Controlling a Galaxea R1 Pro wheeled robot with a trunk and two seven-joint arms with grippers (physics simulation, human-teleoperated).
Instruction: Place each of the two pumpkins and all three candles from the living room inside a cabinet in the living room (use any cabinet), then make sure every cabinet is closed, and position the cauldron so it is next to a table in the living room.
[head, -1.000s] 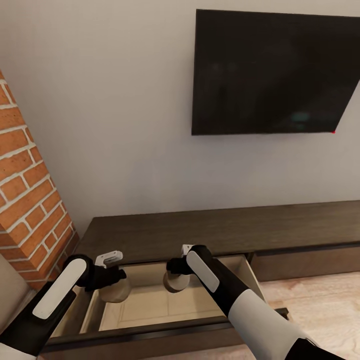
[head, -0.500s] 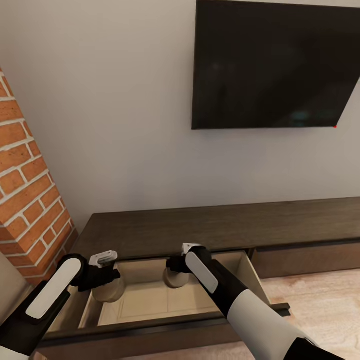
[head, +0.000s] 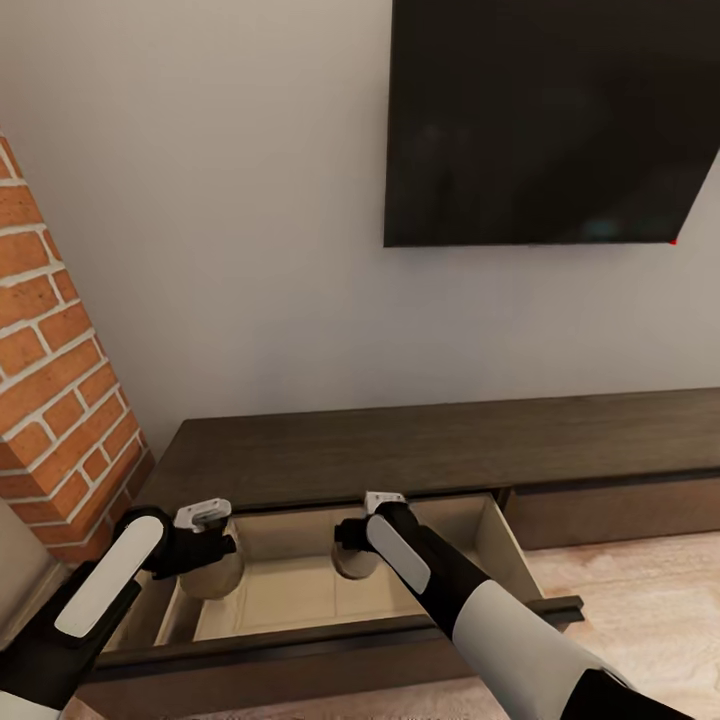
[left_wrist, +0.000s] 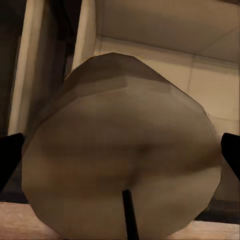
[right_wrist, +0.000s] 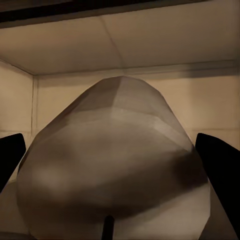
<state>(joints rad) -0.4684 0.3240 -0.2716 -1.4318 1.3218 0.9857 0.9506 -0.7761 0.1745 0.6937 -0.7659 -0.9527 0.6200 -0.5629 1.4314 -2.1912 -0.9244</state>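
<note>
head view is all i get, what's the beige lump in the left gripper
Observer: The left candle. The left wrist view shows its dark wick.
Operator: is it gripped on both sides
Observer: Yes, black fingers sit at either side of it.
Operator: and the right lump
Observer: The right candle, with a wick too and the pale drawer wall beyond it.

Even soft light, head view sharp, faint TV (head: 545, 120) sheen, wrist views dim, blurry close-up.
</note>
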